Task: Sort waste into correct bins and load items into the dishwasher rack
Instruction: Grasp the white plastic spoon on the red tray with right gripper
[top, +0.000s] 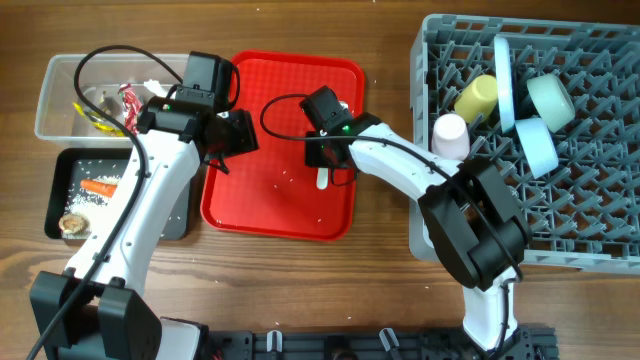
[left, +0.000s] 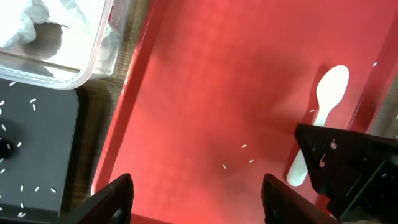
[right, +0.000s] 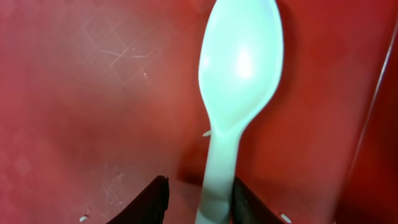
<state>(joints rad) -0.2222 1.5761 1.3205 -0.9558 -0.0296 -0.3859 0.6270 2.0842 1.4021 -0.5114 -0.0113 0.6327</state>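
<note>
The white plastic spoon (top: 322, 180) lies on the red tray (top: 270, 210), bowl away from my right wrist camera. My right gripper (right: 200, 186) straddles the spoon's handle (right: 217, 168). One finger (right: 244, 199) touches the handle, while a gap shows at the other finger, so the gripper is open. My left gripper (left: 198, 186) hovers open over the tray's left part with nothing between its fingers. In the overhead view my left gripper (top: 232, 140) and right gripper (top: 324, 160) are both above the tray. A few rice grains (left: 244, 147) lie on the tray.
The grey dishwasher rack (top: 600, 200) at right holds a yellow cup (top: 477, 95), a white-pink cup (top: 450, 135), a plate (top: 505, 85) and two bowls (top: 550, 100). At left, the clear tub (top: 60, 110) holds wrappers (top: 130, 105). The black tray (top: 60, 190) holds a carrot (top: 100, 187), rice and a brown lump (top: 72, 225).
</note>
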